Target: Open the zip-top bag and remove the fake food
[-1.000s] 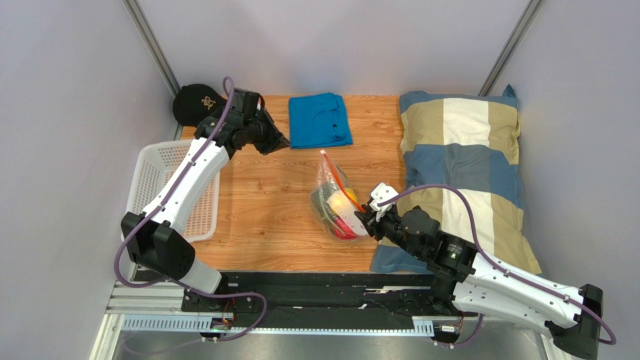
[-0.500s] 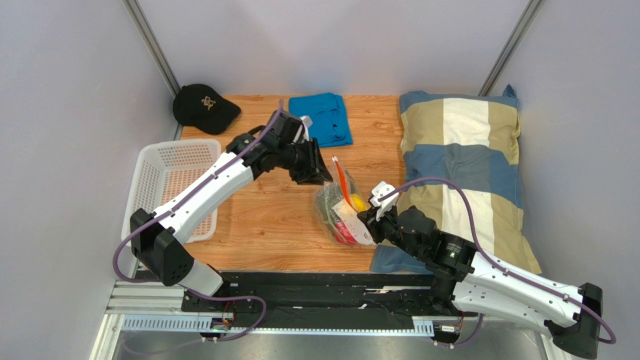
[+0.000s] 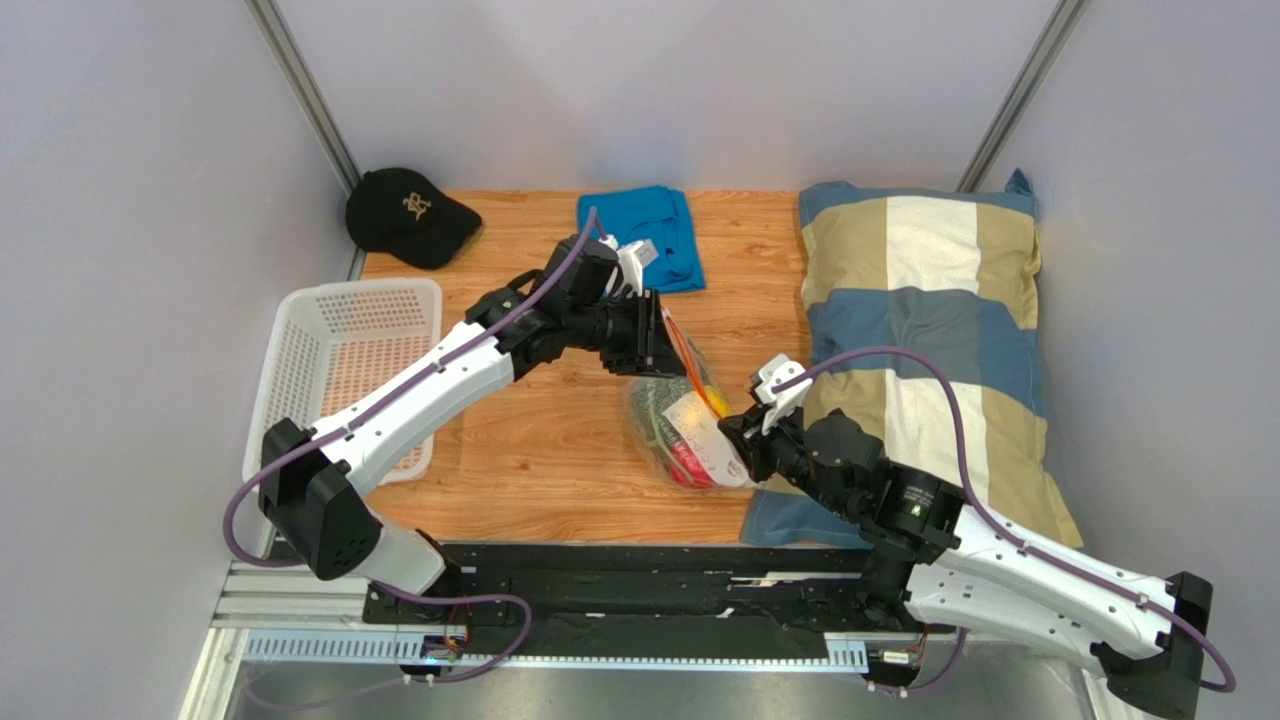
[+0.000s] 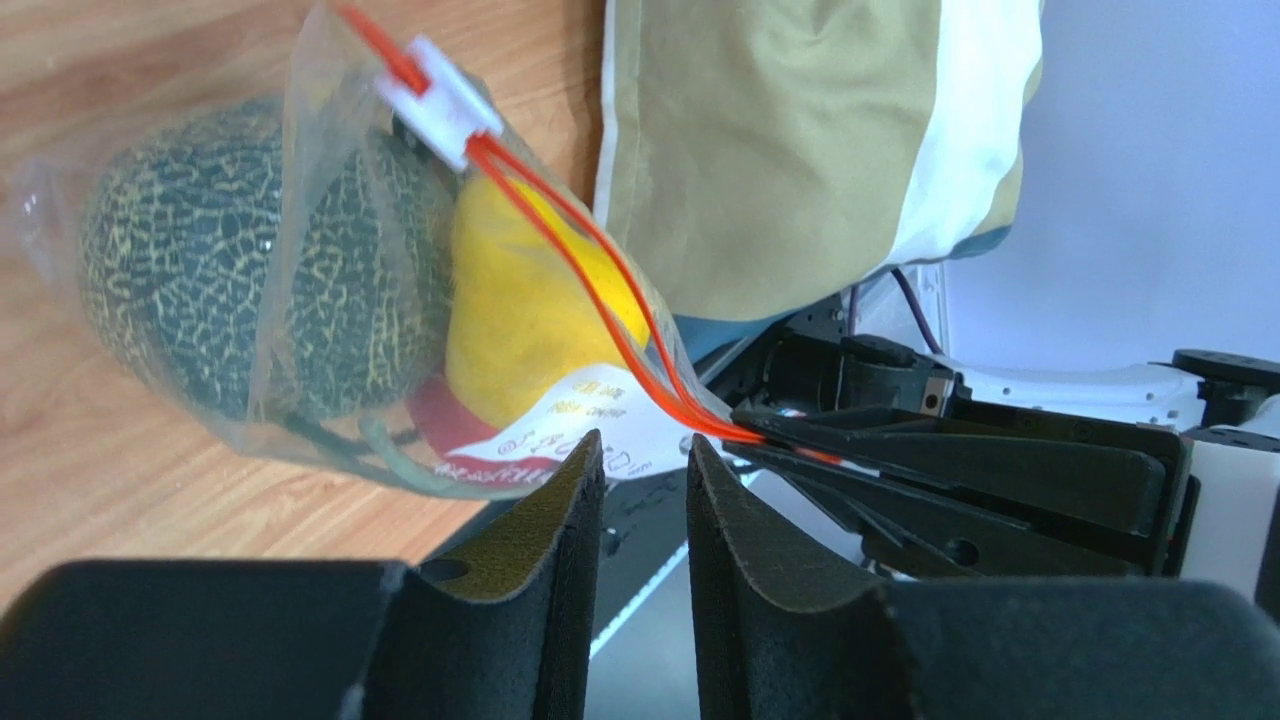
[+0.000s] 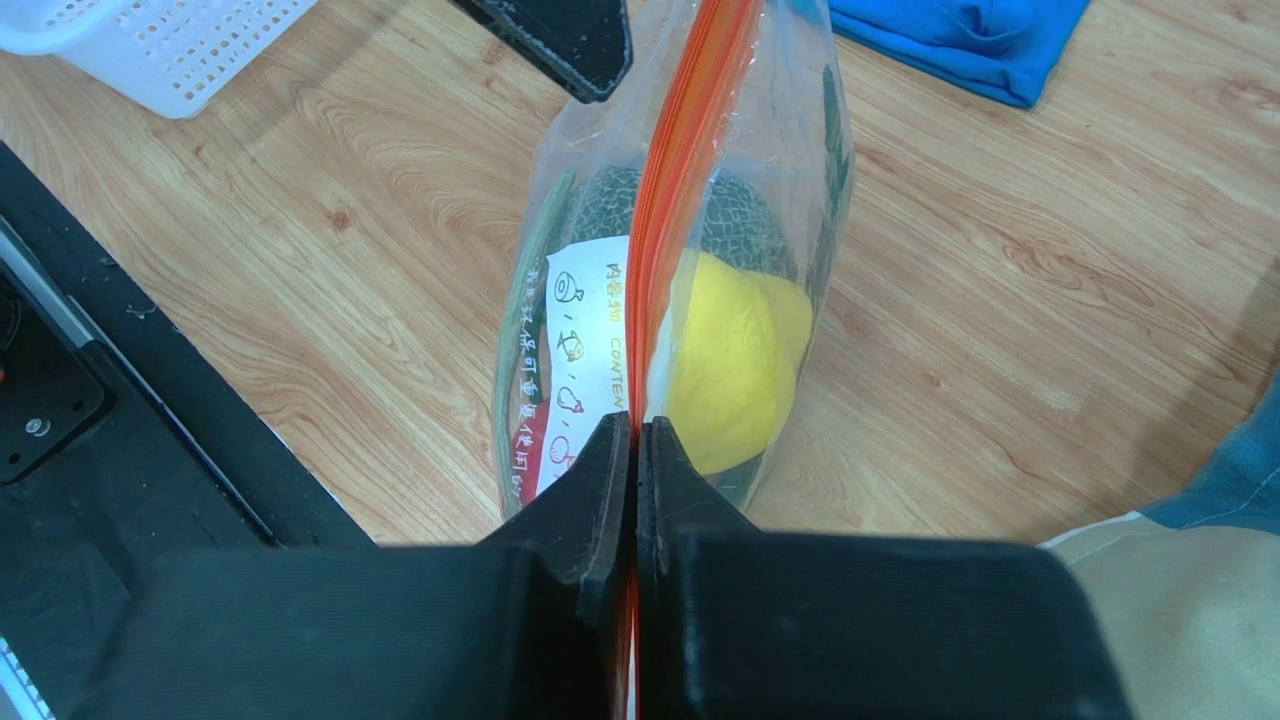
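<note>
opening step. zip-top bag (image 5: 781,195) is pinched by its zip strip (image 5: 676,180) in the fully closed right gripper (image 5: 636,428). left gripper (image 4: 643,443) is slightly parted, nothing held, with the white slider (image 4: 439,102) just ahead of it. fake food (image 5: 729,360) is inside the bag. next: slider to be pinched and drawn along the strip.

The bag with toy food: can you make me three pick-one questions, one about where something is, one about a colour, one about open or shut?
1. Where is the white basket? A. at the table's left edge B. on the pillow C. on the wall
2. The zip-top bag has a zip strip coloured: A. green B. orange-red C. black
3. The right gripper is: A. wide open B. shut on the zip strip C. hidden
Answers: 1 A, seen from the top. 2 B, clear in both wrist views. 3 B, fingers pinch the strip.
</note>
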You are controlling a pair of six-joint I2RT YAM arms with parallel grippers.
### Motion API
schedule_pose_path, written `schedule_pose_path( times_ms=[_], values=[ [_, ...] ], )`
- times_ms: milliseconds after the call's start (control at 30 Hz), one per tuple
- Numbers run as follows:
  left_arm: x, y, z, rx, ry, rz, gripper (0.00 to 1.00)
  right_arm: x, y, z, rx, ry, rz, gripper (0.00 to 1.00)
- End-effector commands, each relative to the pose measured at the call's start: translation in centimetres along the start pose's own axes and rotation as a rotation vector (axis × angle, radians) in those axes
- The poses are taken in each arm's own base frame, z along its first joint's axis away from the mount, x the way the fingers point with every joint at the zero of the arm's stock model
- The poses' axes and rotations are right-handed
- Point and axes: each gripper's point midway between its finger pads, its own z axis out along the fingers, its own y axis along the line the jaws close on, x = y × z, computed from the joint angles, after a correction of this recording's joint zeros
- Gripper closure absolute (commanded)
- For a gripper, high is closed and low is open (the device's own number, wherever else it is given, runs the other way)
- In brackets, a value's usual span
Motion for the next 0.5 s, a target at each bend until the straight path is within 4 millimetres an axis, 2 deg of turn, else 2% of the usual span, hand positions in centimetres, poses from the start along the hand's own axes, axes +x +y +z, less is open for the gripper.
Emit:
schedule_pose_path(
  times_ms=[0, 100, 267, 467],
  values=[
    [-1.9, -0.9, 0.8, 0.026, -0.059, 0.095, 0.69, -2.7, -0.3, -0.7, 0.016, -0.073, 0.029, 1.00],
    [-2.0, -0.9, 1.1, 0.032, -0.059, 0.091, 0.68, -2.7, -0.4, -0.8, 0.019, -0.073, 0.025, 1.00],
    [-1.9, -0.7, 1.6, 0.025, -0.054, 0.078, 0.60, -2.4, -0.3, -0.6, 0.011, -0.070, 0.021, 1.00],
    [-1.7, -0.7, 2.1, 0.023, -0.041, 0.061, 0.59, -2.5, -0.2, -0.6, 0.009, -0.073, 0.016, 1.00]
  ],
)
